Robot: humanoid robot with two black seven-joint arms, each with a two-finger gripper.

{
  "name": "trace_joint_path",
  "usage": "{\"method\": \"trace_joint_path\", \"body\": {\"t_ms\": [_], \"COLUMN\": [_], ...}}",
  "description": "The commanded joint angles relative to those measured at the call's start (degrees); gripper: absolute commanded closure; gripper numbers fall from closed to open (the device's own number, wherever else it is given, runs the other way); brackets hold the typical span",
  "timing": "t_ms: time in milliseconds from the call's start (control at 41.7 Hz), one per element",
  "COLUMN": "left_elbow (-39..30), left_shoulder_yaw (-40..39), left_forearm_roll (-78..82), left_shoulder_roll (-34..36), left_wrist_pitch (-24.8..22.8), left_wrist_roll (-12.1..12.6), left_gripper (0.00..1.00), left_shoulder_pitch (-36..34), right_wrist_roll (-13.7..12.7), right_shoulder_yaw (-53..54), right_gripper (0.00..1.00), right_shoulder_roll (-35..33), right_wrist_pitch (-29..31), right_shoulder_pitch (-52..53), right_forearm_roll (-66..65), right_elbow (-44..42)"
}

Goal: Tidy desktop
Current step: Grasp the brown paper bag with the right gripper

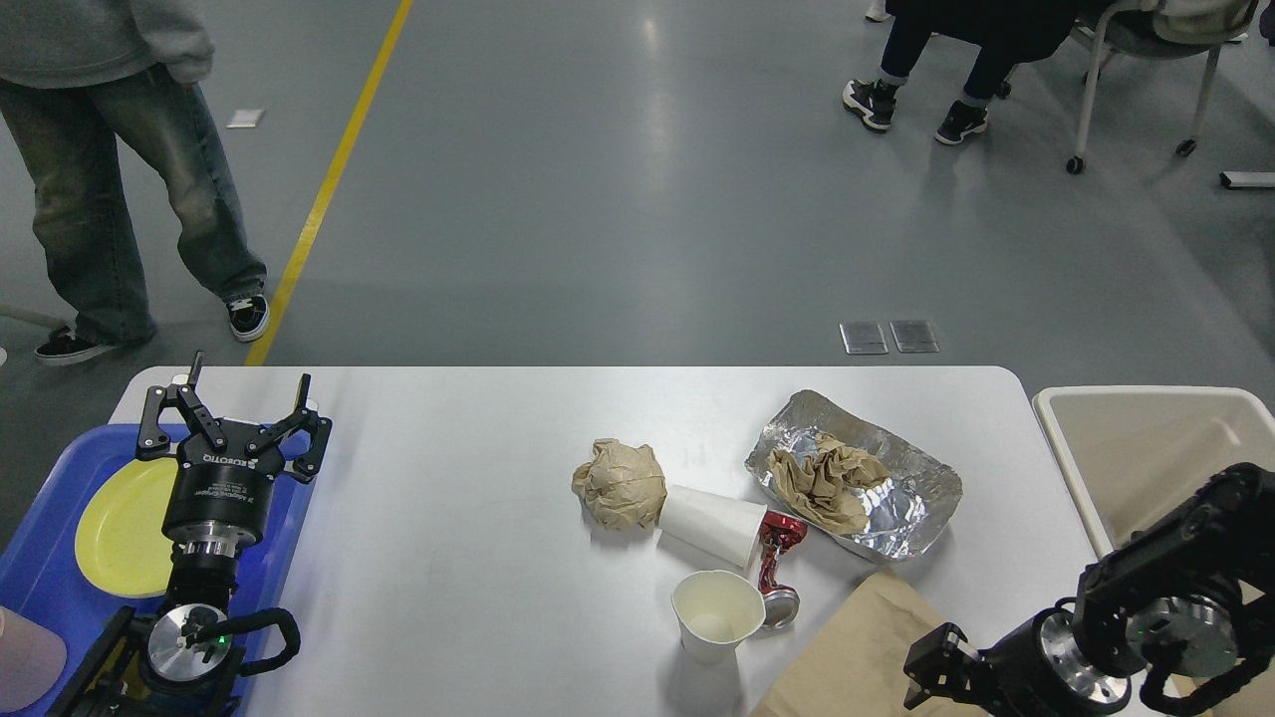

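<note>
The desktop was far from tidied. From its middle to its right end, litter was seen: a crumpled paper ball, two paper cups, a crushed can, a foil tray and a brown bag. The left gripper was spread, holding nothing, at its left edge. The right gripper was low over the bag; its state could not be told.

Left gripper is pointing level over the blue tray, fingers spread apart, beside the yellow plate. On the desktop, a crumpled paper ball is touching a tipped white cup; an upright cup is sitting near a crushed red can. Right gripper is hanging low over the brown paper bag, its opening unclear.
</note>
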Motion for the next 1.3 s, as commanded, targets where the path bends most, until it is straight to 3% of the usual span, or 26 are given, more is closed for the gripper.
{"method": "trace_joint_path", "body": {"t_ms": [0, 336, 432, 816, 1272], "left_elbow": [-0.01, -0.01, -0.01, -0.01, -0.01], "left_shoulder_yaw": [0.0, 0.0, 0.0, 0.0, 0.0], "left_forearm_roll": [0.05, 0.05, -0.03, -0.03, -0.03], "left_shoulder_roll": [0.0, 0.0, 0.0, 0.0, 0.0], "left_wrist_pitch": [0.0, 0.0, 0.0, 0.0, 0.0], "left_wrist_roll": [0.01, 0.01, 0.01, 0.01, 0.01], "left_gripper": [0.04, 0.04, 0.04, 0.04, 0.04], "left_shoulder_pitch": [0.01, 0.01, 0.01, 0.01, 0.01], "right_wrist_roll": [-0.02, -0.11, -0.11, -0.28, -0.81], "right_shoulder_yaw": [2.33, 4.97, 4.97, 4.97, 4.97], "right_gripper": [0.08, 0.12, 0.19, 0.98, 1.0], "right_shoulder_roll": [0.8, 4.22, 5.71, 6.42, 7.04], "right_wrist_pitch": [-3.16, -6.69, -6.6, -6.69, -9.32], "right_shoulder_pitch": [-4.36, -8.14, -9.99, -10.96, -10.87], "right_forearm_roll": [0.56, 3.37, 3.37, 4.33, 7.06], "right_elbow": [-3.2, -5.39, -7.68, -8.3, -8.21]}}
